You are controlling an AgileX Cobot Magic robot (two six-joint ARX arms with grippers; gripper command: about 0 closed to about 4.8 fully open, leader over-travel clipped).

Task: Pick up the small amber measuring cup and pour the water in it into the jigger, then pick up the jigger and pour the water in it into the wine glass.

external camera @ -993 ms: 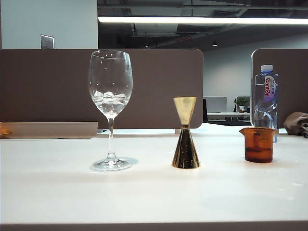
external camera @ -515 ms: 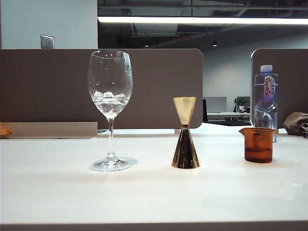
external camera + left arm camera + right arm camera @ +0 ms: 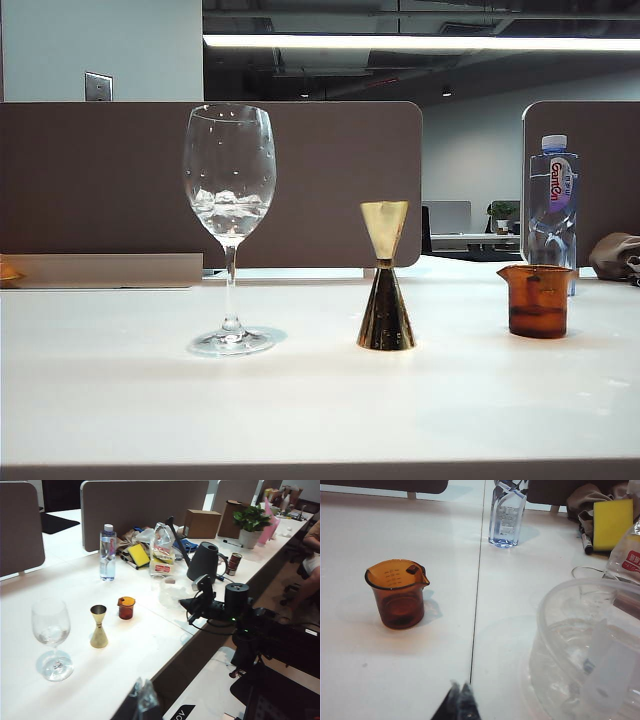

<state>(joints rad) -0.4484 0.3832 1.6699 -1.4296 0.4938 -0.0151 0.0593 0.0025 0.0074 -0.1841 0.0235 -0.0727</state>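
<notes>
The wine glass (image 3: pixel 229 230) stands at the left with clear water (image 3: pixel 229 212) low in its bowl. The gold jigger (image 3: pixel 385 280) stands upright in the middle, its inside hidden. At the right sits the small amber measuring cup (image 3: pixel 537 300), upright and darker near its base. No gripper shows in the exterior view. My left gripper (image 3: pixel 143 687) is shut and empty, high over the table's near edge, far from the wine glass (image 3: pixel 51 635), jigger (image 3: pixel 98 627) and cup (image 3: pixel 126 608). My right gripper (image 3: pixel 460 692) is shut and empty, short of the cup (image 3: pixel 397 594).
A blue-capped water bottle (image 3: pixel 552 205) stands behind the cup. Beside my right gripper sits a large clear plastic bowl (image 3: pixel 585 645), with a yellow sponge (image 3: pixel 612 522) and clutter beyond it. Brown partitions (image 3: pixel 300 180) close the table's back. The right arm (image 3: pixel 235 610) reaches in over the table edge.
</notes>
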